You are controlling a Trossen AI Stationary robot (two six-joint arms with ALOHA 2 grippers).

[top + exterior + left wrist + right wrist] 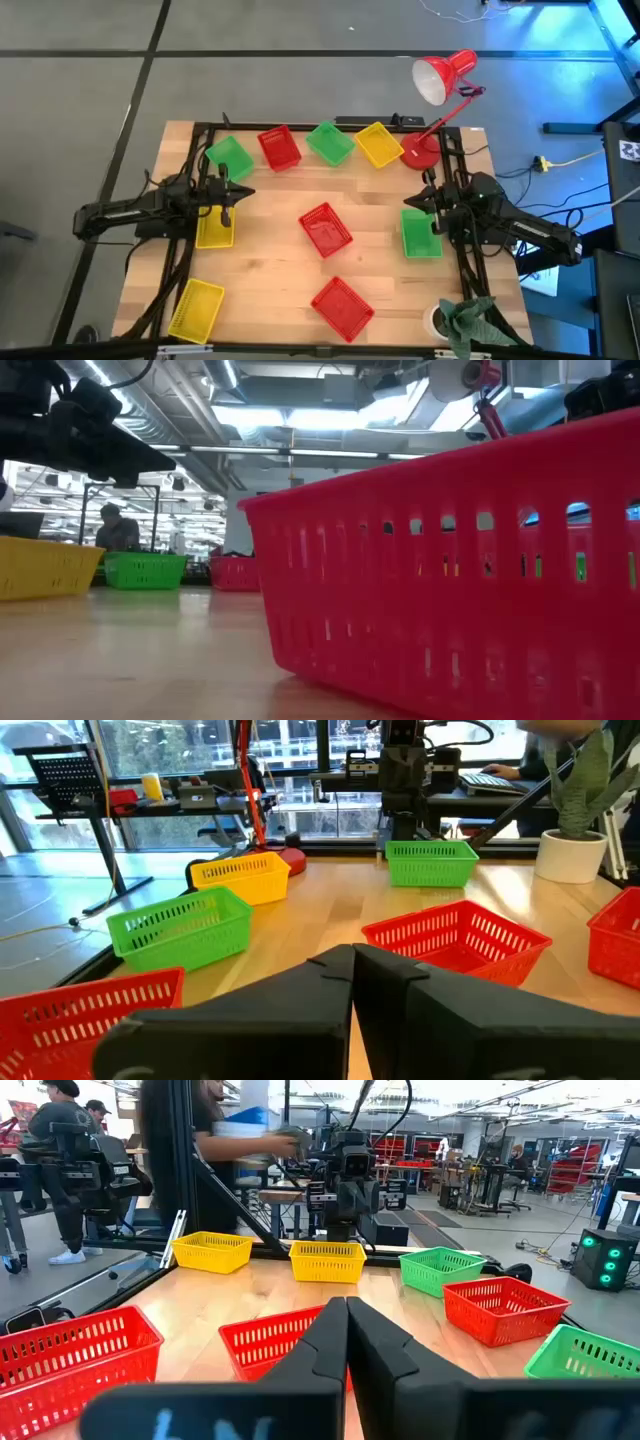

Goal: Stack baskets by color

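Several mesh baskets lie on the wooden table, bottoms down. Along the far edge stand a green basket (229,155), a red one (279,148), a green one (330,143) and a yellow one (378,144). Two red baskets sit at the centre (325,229) and near the front (342,306). Yellow baskets lie at the left (214,228) and front left (196,308), and a green one at the right (421,234). My left gripper (240,193) (352,958) hovers shut above the left yellow basket's far end. My right gripper (410,200) (346,1308) is shut above the right green basket's far end.
A red desk lamp (440,85) stands on its round base at the far right corner. A potted plant (465,320) sits at the near right corner. Black frame rails (190,160) run along both sides. Bare wood lies between the far row and the centre basket.
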